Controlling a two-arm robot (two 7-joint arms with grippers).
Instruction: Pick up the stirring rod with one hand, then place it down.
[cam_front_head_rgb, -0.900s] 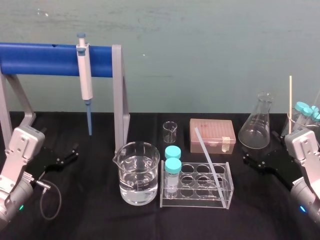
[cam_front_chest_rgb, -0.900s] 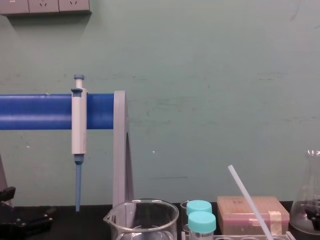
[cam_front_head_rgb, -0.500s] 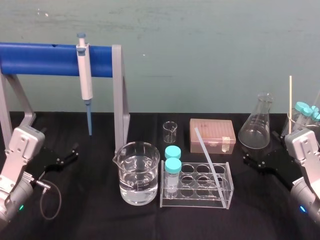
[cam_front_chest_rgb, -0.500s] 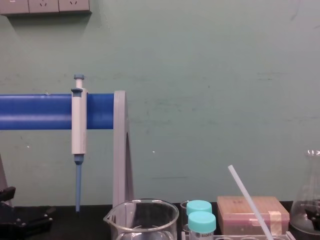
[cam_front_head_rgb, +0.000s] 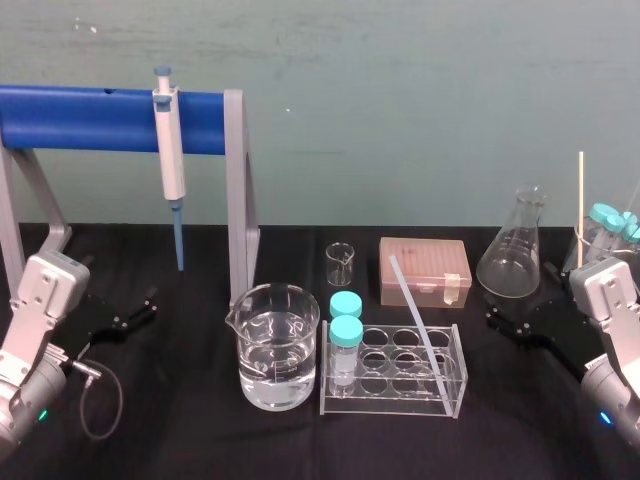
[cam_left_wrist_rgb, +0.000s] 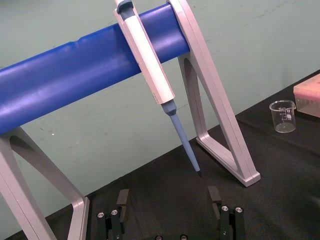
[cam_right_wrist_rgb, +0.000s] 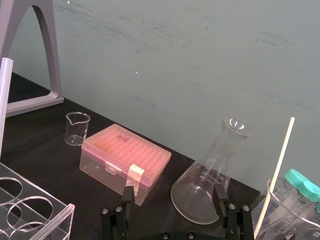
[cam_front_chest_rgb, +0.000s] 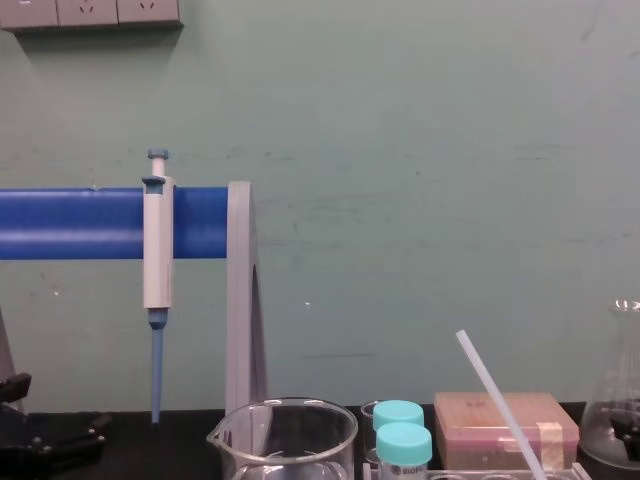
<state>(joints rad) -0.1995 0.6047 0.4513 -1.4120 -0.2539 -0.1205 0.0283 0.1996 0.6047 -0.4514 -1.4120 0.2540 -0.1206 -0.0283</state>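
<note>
Where the stirring rod (cam_front_head_rgb: 412, 310) stood: tilted in the clear rack (cam_front_head_rgb: 395, 403), lower centre of head view.
Right tool (cam_front_head_rgb: 508, 318): right edge, well apart from the rod, jaws wide, holding nothing.
Left tool (cam_front_head_rgb: 135, 308): left edge, farther off, likewise spread and empty.

The stirring rod (cam_front_head_rgb: 413, 312) is flanked by teal-capped vials (cam_front_head_rgb: 346, 318) leftward and a pink box (cam_front_head_rgb: 425, 270) behind; bare tabletop (cam_front_head_rgb: 500, 400) is left rightward.

Beaker (cam_front_head_rgb: 279, 345) (water-filled), pipette (cam_front_head_rgb: 171, 160), flask (cam_front_head_rgb: 512, 258), pink box (cam_front_head_rgb: 425, 268)
</note>
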